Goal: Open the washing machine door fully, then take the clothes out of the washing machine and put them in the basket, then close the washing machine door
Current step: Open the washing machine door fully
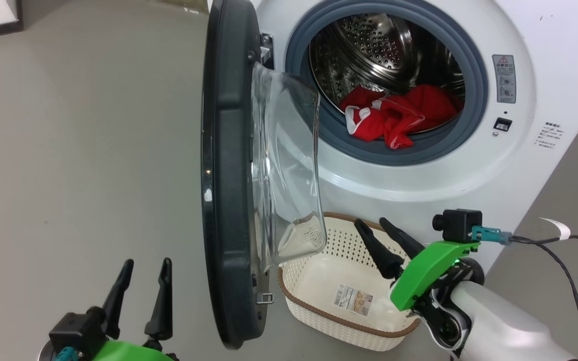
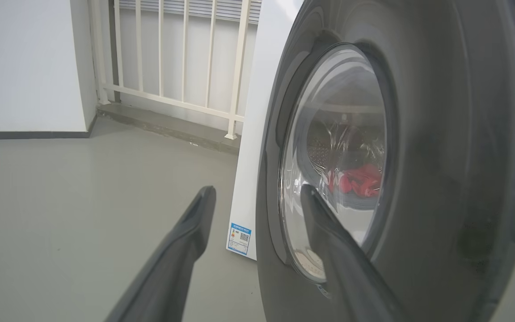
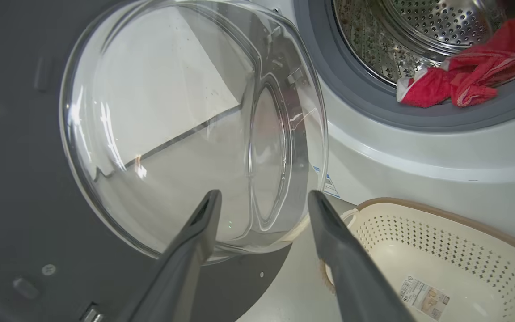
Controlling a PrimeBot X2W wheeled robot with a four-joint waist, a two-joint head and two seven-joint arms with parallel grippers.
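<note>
The washing machine [image 1: 545,100] fills the upper right of the head view, its door [image 1: 226,175] swung out roughly square to the front, glass bowl [image 1: 286,170] facing the drum. Red clothes [image 1: 399,118] with white trim lie at the drum's front lip, also seen as clothes [image 3: 458,78]. The basket [image 1: 349,323] sits on the floor below the opening, holding just its paper label. My right gripper [image 1: 372,224] hangs open above the basket, fingers aimed toward the door's glass [image 3: 186,125]. My left gripper [image 1: 147,264] stands open at lower left, outside the door [image 2: 454,170].
Grey floor [image 1: 68,150] stretches left of the door. A white railing [image 2: 172,58] and wall stand behind the machine's side. A black cable [image 1: 570,271] with a white tag hangs from my right wrist camera at right.
</note>
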